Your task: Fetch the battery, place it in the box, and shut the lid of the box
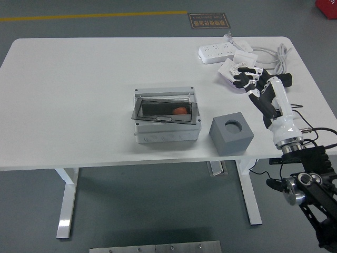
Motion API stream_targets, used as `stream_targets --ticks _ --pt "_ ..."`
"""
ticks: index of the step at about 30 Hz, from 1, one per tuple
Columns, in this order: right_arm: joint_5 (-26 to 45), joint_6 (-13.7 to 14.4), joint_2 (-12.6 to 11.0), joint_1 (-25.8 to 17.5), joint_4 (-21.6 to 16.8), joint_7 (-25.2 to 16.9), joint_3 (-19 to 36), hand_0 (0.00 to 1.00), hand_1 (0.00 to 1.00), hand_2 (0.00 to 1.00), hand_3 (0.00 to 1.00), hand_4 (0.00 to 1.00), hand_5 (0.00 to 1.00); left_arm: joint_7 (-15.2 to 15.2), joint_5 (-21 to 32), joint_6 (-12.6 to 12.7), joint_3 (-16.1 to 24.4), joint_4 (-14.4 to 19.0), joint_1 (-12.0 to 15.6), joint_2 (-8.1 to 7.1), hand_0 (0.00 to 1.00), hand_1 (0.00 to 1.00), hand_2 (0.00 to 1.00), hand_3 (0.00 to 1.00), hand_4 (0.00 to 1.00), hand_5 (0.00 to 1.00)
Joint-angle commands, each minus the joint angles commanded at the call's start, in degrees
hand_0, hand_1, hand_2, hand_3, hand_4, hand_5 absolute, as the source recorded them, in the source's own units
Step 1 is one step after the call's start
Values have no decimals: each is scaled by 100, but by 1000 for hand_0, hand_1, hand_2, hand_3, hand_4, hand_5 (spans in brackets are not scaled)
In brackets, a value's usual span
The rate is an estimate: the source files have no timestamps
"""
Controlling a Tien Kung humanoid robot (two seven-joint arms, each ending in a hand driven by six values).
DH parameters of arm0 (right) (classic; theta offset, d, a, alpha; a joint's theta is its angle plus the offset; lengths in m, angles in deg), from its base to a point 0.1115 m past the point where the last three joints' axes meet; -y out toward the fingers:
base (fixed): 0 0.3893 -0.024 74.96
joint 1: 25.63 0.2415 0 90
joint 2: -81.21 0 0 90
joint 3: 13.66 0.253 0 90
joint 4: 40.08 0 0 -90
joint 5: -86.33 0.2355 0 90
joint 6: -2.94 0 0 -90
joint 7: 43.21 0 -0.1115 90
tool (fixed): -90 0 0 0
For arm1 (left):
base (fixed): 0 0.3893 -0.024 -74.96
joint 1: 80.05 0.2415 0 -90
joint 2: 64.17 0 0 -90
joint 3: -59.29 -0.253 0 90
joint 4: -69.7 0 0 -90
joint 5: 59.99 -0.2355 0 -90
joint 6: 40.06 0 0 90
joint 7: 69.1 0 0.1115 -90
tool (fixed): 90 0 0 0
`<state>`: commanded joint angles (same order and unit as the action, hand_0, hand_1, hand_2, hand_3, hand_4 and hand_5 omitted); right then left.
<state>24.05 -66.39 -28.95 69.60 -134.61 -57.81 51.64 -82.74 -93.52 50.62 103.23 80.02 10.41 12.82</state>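
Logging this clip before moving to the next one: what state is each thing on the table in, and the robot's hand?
box: upright on the table, orange object visible inside
lid: dark, lying slightly askew over the box opening
grey block: upright, its round top hole empty
power strip: at the far edge, cord trailing right
right hand: open, fingers relaxed, holding nothing, beside the small white packets

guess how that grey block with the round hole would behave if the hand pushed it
The grey block would probably slide rather than roll or tip: it looks squat, with flat faces on the white table. It seems rigid. Its weight cannot be judged from here.
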Motion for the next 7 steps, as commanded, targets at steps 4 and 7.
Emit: stream_targets --ticks 4,7 --pt "7 7 3 -1 1 -6 3 624 544 579 631 774 537 -5 80 -21 -137 0 3 -4 982 998 998 998 998 998" --pt "14 10 10 -1 5 -12 12 624 544 579 631 774 537 -8 100 -31 -172 0 10 -4 982 998 998 998 998 998"
